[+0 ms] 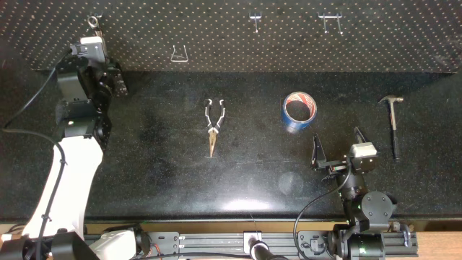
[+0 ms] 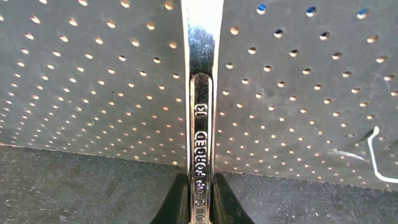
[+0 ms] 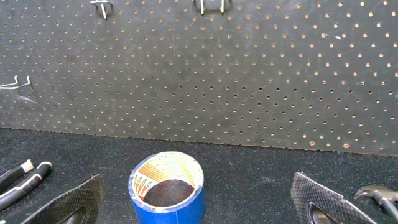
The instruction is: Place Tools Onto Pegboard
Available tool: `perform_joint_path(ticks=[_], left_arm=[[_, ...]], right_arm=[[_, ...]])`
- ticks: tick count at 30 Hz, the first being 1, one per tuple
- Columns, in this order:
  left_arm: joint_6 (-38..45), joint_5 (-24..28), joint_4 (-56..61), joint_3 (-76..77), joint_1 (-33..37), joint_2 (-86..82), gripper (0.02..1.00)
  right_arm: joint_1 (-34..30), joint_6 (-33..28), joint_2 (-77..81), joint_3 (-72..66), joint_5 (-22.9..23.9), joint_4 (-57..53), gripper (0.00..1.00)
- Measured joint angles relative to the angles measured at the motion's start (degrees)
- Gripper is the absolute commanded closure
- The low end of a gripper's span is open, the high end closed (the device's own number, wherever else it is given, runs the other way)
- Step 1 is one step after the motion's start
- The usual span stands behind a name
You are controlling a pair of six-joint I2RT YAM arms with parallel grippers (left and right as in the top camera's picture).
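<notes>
My left gripper is shut on the shaft of a steel wrench, which stands upright against the black pegboard. In the top view this gripper is at the board's far left, the wrench head poking above it. On the black table lie long-nose pliers, a blue tape roll and a hammer. My right gripper stands open just in front of the tape roll, its fingers spread wider than the roll and apart from it.
A wire hook hangs on the pegboard left of centre, and a single hook and a double hook sit higher up to the right. Pliers handles and the hammer head flank the tape in the right wrist view.
</notes>
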Motion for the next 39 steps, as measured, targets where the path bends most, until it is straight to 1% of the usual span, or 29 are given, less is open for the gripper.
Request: perform_joint_path(ticks=[4,5,8,14,19,22,31,36,39], left_arm=[[0.0,2.0,-3.8,0.2,-1.0,-0.1,0.989],[0.0,2.0,-6.3,0.2,-1.5,-0.8,0.989],[0.0,-1.0,-9.6,0.3,-1.5,-3.9,0.989],[0.0,-2.6,-9.7,0.4,-1.5,-4.7,0.989],[0.0,-6.1,-10.2,0.4,-1.4,-6.1,0.989],[-1.1,-6.6,-12.8,0.5,-0.5,-6.2,0.989],[-1.3,-6.9,-12.1,0.5,-0.3,-6.1,0.989],[-1.3,-7.0,-8.6,0.5,-0.3,-4.7,0.989],[-1.3,-7.0,-8.7,0.5,-0.3,-3.4,0.989]], right_arm=[[0.0,0.0,0.0,0.0,0.0,0.0,0.009],[0.0,0.0,0.0,0.0,0.0,0.0,0.009],[0.0,0.0,0.0,0.0,0.0,0.0,0.009],[0.0,0.0,0.0,0.0,0.0,0.0,0.009],[0.0,0.0,0.0,0.0,0.0,0.0,0.009],[0.0,0.0,0.0,0.0,0.0,0.0,0.009],[0.0,0.0,0.0,0.0,0.0,0.0,0.009],[0.0,0.0,0.0,0.0,0.0,0.0,0.009],[0.0,0.0,0.0,0.0,0.0,0.0,0.009]])
